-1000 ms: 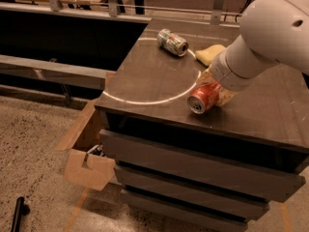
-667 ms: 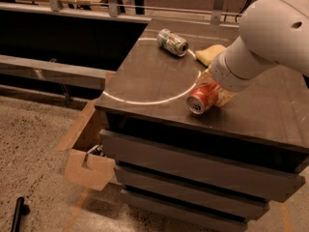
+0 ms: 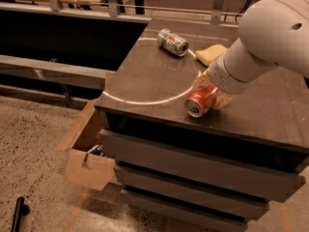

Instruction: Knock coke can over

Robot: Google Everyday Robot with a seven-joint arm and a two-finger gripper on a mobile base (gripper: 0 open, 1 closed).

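Note:
The coke can point(image 3: 200, 102) is red-orange and lies on its side near the front of the dark cabinet top point(image 3: 145, 79), with its silver top facing the front edge. My gripper point(image 3: 213, 87) sits right at the can, touching or wrapping its far end, at the tip of the big white arm point(image 3: 270, 37) that reaches in from the upper right. The arm hides most of the gripper.
A green-and-white silver can point(image 3: 172, 41) lies on its side at the back of the top. A yellow sponge point(image 3: 210, 53) lies next to it. A white circle line point(image 3: 140, 100) is marked on the top. A cardboard box point(image 3: 89, 166) stands on the floor at the left, beside the drawers point(image 3: 193, 173).

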